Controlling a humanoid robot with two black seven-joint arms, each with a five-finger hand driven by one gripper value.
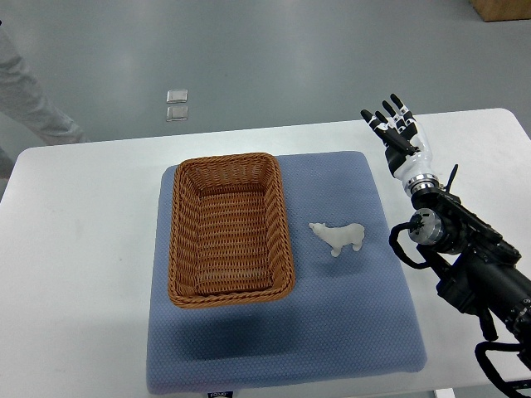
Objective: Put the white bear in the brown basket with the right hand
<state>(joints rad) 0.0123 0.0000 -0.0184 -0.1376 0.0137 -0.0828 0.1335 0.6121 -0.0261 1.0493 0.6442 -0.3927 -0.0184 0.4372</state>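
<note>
A small white bear (pixel 338 235) lies on the blue mat (pixel 348 315), just right of the brown wicker basket (pixel 184 257). The basket holds nothing. My right hand (pixel 397 131) hovers over the white table past the mat's far right corner, well beyond the bear and to its right. Its fingers are spread and straight, holding nothing. The black right arm (pixel 465 257) runs back toward the lower right corner. No left arm shows.
The white table (pixel 75 249) carries the blue mat in its middle. A person's leg (pixel 29 104) stands on the grey floor at the far left. Two small square markers (pixel 177 104) lie on the floor beyond the table. A brown box corner (pixel 502 8) shows top right.
</note>
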